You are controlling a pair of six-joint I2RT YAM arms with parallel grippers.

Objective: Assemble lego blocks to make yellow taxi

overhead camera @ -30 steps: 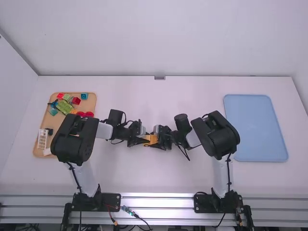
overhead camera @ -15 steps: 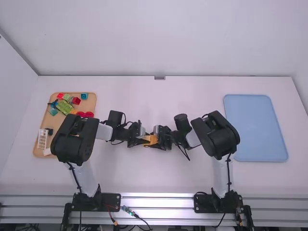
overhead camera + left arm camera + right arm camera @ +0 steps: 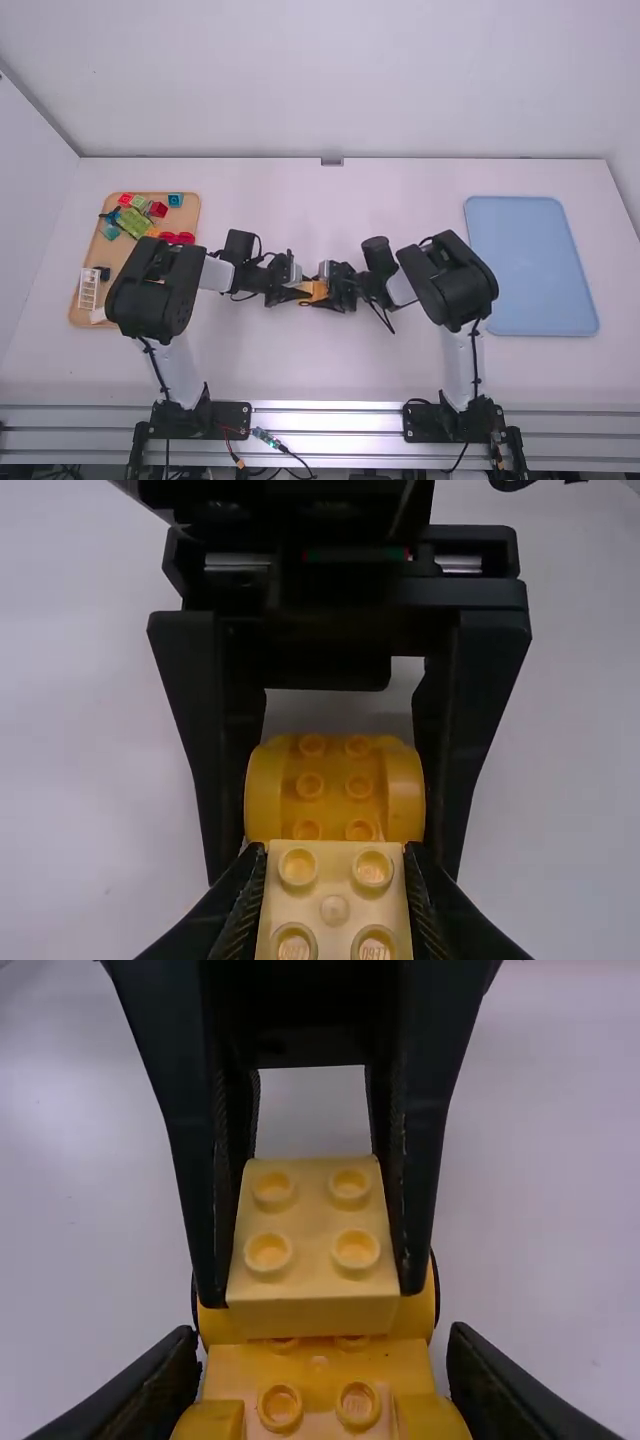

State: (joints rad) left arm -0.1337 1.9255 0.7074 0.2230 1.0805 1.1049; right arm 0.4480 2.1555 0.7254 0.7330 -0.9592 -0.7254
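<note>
At the table's middle, my left gripper (image 3: 297,291) and right gripper (image 3: 329,293) face each other across yellow pieces (image 3: 315,290). In the left wrist view, my left gripper (image 3: 335,890) is shut on a pale yellow block (image 3: 335,912) with studs. Beyond it, my right gripper (image 3: 335,795) has its fingers on both sides of the studded yellow car body (image 3: 334,770). The right wrist view has the pale block (image 3: 312,1230) between the left gripper's fingers, overlapping one end of the body (image 3: 335,1365); my right gripper (image 3: 322,1375) is shut on that body. Whether the pieces' studs are joined, I cannot tell.
On the left, a tan tray (image 3: 88,250) holds several loose pieces, among them a green block (image 3: 134,222), a red piece (image 3: 158,209) and a white grid-like part (image 3: 88,288). A blue tray (image 3: 530,265) lies at the right of the table (image 3: 300,360).
The yellow pieces and gripper tips at the middle have not moved compared with one second ago. Both arms hold the same pose.
</note>
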